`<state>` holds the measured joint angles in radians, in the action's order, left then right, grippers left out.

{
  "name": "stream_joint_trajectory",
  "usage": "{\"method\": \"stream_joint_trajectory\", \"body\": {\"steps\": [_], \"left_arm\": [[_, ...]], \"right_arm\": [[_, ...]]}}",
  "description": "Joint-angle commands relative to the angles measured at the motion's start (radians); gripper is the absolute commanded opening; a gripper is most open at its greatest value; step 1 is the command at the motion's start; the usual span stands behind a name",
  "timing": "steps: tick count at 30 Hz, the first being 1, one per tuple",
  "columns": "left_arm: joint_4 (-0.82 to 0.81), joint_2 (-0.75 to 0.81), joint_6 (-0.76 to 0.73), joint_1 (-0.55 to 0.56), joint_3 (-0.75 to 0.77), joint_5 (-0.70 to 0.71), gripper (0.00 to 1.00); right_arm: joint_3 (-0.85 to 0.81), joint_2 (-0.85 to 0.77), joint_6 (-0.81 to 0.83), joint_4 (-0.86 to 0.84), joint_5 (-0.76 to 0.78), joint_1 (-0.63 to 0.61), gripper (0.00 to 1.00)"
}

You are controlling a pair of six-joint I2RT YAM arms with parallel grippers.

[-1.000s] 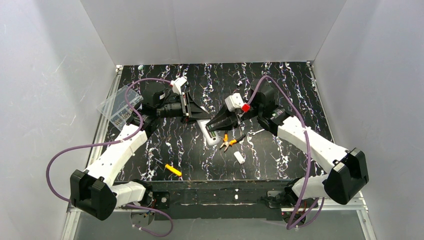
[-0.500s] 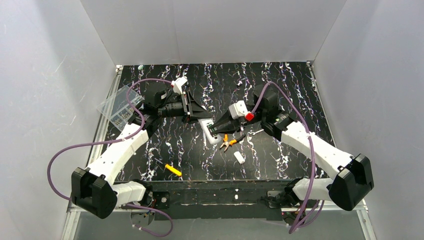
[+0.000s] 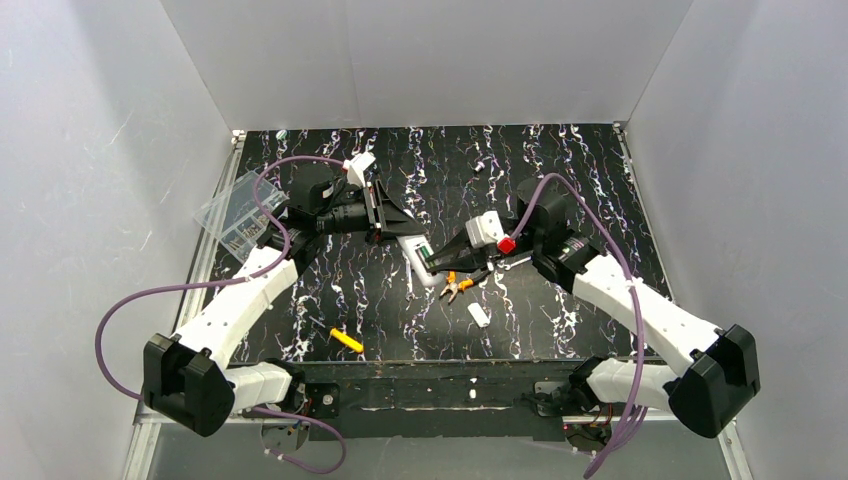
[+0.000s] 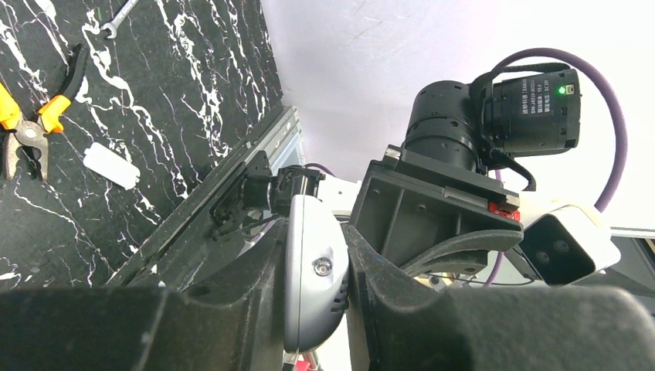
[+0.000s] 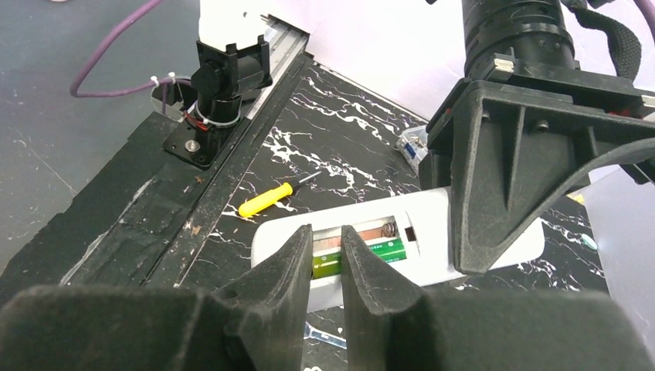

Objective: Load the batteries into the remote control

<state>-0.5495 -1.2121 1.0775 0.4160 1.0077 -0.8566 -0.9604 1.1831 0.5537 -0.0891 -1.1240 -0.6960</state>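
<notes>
At the remote (image 5: 282, 243) clamped in the left gripper (image 4: 315, 255), the battery (image 5: 386, 251) is judged light, slick, best pinched mid-barrel; whether the narrow-gapped right gripper (image 5: 327, 232) holds it cannot be told.

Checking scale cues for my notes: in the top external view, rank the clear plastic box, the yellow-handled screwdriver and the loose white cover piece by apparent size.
Largest: clear plastic box.
Middle: yellow-handled screwdriver.
Smallest: white cover piece.
None sits markedly nearer the camera.
</notes>
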Motion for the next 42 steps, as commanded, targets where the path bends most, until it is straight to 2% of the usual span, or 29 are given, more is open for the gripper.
{"method": "stream_joint_trajectory", "body": {"steps": [1, 11, 18, 21, 23, 27, 29, 31, 36, 42], "left_arm": [[-0.144, 0.032, 0.079, -0.013, 0.033, -0.053, 0.00], [-0.042, 0.030, -0.014, -0.013, 0.033, -0.051, 0.00], [0.046, 0.043, -0.088, -0.012, 0.034, -0.032, 0.00], [0.123, 0.058, -0.138, -0.014, 0.045, -0.009, 0.00], [0.154, 0.063, -0.159, -0.016, 0.051, 0.001, 0.00], [0.166, 0.067, -0.163, -0.025, 0.055, 0.002, 0.00], [0.172, 0.071, -0.165, -0.030, 0.062, 0.003, 0.00], [0.181, 0.074, -0.168, -0.032, 0.074, 0.003, 0.00], [0.202, 0.083, -0.175, -0.033, 0.115, 0.001, 0.00], [0.214, 0.116, -0.176, -0.033, 0.101, 0.021, 0.00]], "right_arm": [[0.050, -0.027, -0.032, 0.206, -0.017, -0.014, 0.29], [0.007, -0.114, -0.091, 0.202, -0.050, -0.014, 0.30], [0.034, -0.191, -0.325, -0.030, 0.083, -0.014, 0.32], [0.079, -0.245, -0.439, -0.119, 0.254, -0.014, 0.34], [0.112, -0.280, -0.520, -0.163, 0.421, -0.013, 0.36], [0.154, -0.313, -0.690, -0.149, 0.893, -0.012, 0.44], [0.151, -0.290, -0.741, -0.082, 1.077, -0.004, 0.45], [0.129, -0.221, -0.770, 0.004, 1.162, 0.005, 0.46], [0.075, -0.021, -0.865, 0.053, 1.050, -0.001, 0.46], [-0.058, 0.231, -1.029, 0.132, 1.115, -0.077, 0.46]]}}
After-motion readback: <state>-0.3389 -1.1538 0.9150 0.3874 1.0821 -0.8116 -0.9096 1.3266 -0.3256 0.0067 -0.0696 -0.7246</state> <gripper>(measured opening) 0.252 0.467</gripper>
